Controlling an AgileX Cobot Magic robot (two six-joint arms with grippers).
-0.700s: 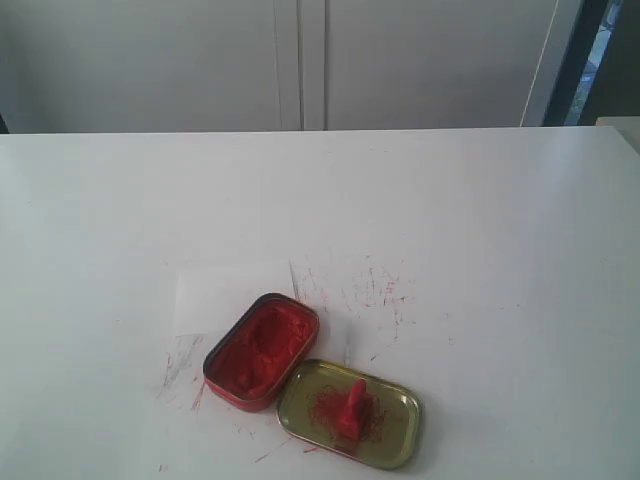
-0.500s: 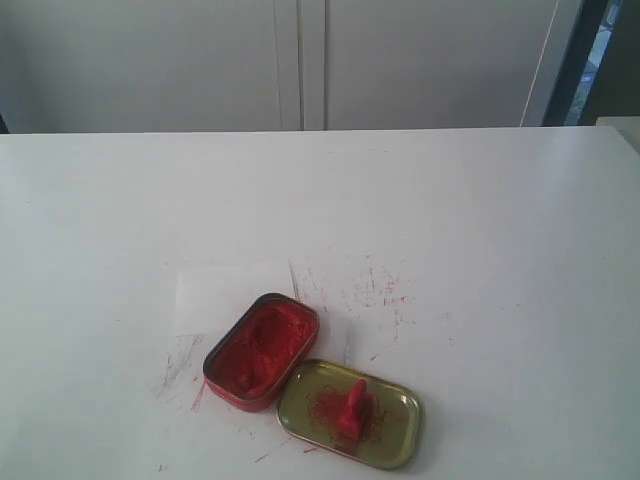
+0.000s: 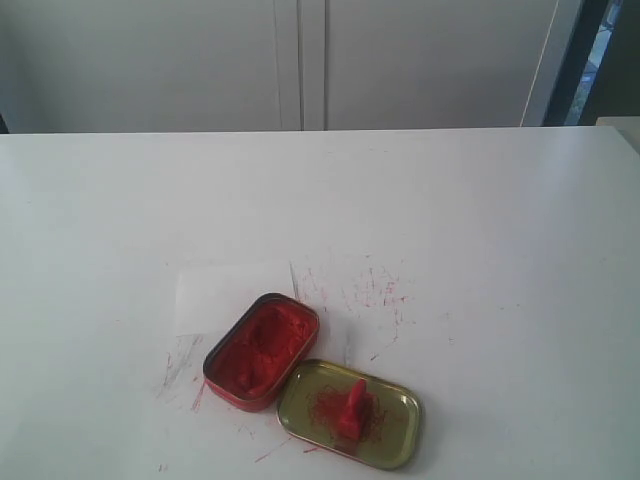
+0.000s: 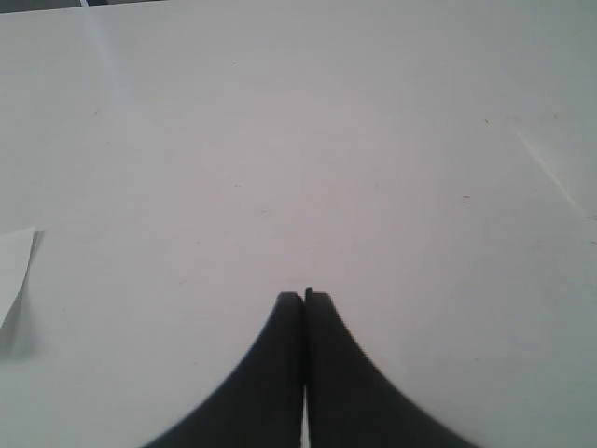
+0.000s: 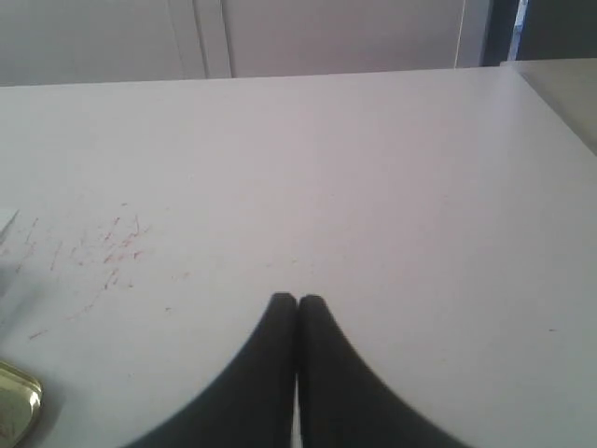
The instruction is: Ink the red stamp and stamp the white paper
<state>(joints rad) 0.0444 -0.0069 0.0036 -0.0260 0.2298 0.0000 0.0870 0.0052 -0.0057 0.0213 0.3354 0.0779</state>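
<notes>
The small red stamp stands inside the gold tin lid near the front of the table. The open tin of red ink touches the lid on its left and rests on the white paper, which is still blank. Neither arm appears in the exterior view. My left gripper is shut and empty over bare white tabletop, with a paper edge off to one side. My right gripper is also shut with nothing in it, and a corner of the gold lid shows at that view's edge.
Red ink scratches mark the white table right of the paper, also seen as red marks in the right wrist view. White cabinet doors stand behind the table's far edge.
</notes>
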